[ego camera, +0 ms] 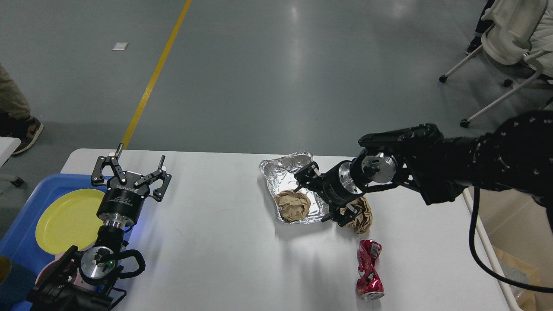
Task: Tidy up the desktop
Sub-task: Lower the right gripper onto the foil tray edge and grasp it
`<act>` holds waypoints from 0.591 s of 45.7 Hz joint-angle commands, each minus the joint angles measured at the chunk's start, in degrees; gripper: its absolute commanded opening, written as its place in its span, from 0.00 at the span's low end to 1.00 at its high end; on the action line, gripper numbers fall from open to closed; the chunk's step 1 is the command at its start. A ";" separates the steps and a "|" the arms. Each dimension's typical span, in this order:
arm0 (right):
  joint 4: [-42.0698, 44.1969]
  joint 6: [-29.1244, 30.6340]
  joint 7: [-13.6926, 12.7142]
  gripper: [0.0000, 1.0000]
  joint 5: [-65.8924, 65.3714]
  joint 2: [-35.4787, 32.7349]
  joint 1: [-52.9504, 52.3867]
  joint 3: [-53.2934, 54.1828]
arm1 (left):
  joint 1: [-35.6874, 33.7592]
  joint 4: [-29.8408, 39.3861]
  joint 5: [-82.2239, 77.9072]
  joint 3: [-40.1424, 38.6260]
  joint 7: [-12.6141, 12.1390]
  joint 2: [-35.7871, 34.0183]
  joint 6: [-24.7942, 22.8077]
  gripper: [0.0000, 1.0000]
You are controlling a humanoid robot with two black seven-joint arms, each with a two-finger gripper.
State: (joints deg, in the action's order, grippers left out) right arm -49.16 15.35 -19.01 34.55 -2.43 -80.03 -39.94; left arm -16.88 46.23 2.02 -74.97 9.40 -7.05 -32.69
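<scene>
Nearest the viewer, at the lower left, the left arm rose from its thick base joints in a near-upright column, its left gripper (131,170) pointing away over the large white rectangular desktop (216,242), both fingers spread wide with nothing between them. That desktop filled the lower half of the view. Left of the arm, a round yellow plastic plate (65,218) lay in a blue plastic tray (19,233) at the desktop's left edge.

To the right of the desktop's middle, a crushed red metal can (368,270) lay on its side near the front edge. Beyond the can, the right arm came in from the right, stretched low and nearly level over the desktop. Its right gripper (322,198) pointed mostly down with fingers parted, overlapping in this view a crinkled silver foil tray (287,166) and a loose crumpled brown paper ball (362,216). Whether it touched either, I could not tell. A second crumpled brown paper wad (293,205) sat inside the foil tray.
</scene>
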 commanded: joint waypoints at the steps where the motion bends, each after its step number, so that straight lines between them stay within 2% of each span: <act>1: 4.32 -7.88 0.20 1.00 0.00 0.94 8.13 5.04 | 0.00 0.00 0.00 0.00 0.00 0.02 0.00 0.96; 8: 14.43 -8.94 0.02 1.00 0.17 3.49 13.93 6.54 | 0.00 0.00 0.00 0.00 0.00 0.02 0.00 0.96; 15: 21.02 -9.11 -0.15 0.99 0.17 4.81 17.01 8.03 | 0.00 0.00 0.00 0.00 -0.09 0.02 0.00 0.96; 27: 22.79 -9.11 -0.07 0.99 0.00 7.36 19.39 9.17 | 0.00 0.00 0.00 0.09 -0.09 0.02 0.00 0.96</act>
State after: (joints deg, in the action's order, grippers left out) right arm -26.59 6.38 -19.16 34.56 4.08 -61.53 -31.57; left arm -16.87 46.23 2.02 -74.92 9.40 -7.04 -32.69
